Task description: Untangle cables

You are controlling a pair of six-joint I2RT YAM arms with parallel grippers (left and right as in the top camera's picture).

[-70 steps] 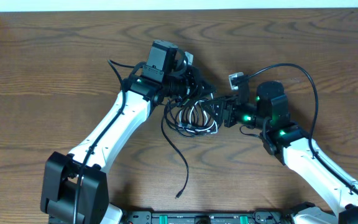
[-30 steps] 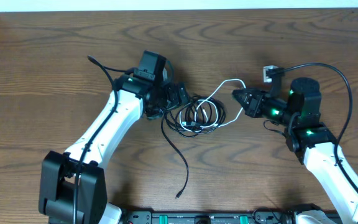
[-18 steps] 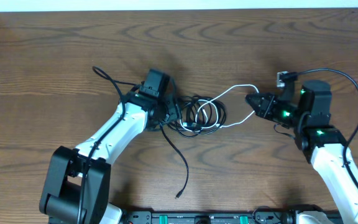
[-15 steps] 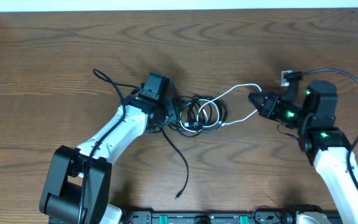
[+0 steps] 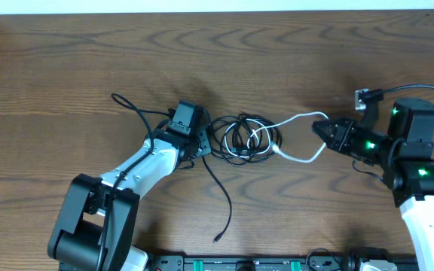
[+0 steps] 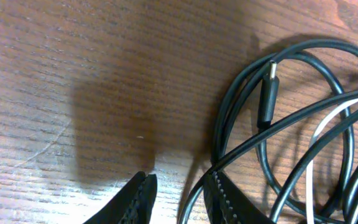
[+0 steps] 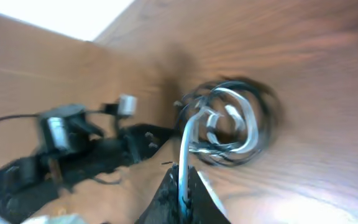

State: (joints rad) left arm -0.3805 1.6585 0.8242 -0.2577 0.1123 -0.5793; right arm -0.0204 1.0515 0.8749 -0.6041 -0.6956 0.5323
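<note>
The cables (image 5: 239, 139) lie in a tangled coil of black loops mid-table, and one loose black tail (image 5: 221, 188) trails toward the front edge. A white cable (image 5: 296, 118) runs out of the coil to the right. My right gripper (image 5: 319, 128) is shut on it. In the right wrist view the white cable (image 7: 188, 134) passes straight between the closed fingers of the right gripper (image 7: 182, 171). My left gripper (image 5: 204, 141) sits low at the coil's left edge. In the left wrist view the left gripper (image 6: 179, 180) has its jaws apart, with one black strand (image 6: 194, 199) lying against the right finger. A black plug end (image 6: 267, 99) rests just beyond.
The wooden table (image 5: 66, 53) ends at a pale strip along the far side. The left arm's own black wire (image 5: 126, 102) loops out to the left. The right arm's wire carries a small connector (image 5: 364, 96) above that gripper.
The right gripper has drawn the white cable out to the right, and the coil has followed a little. The left gripper has come down at the coil's left edge, and its jaws have widened.
</note>
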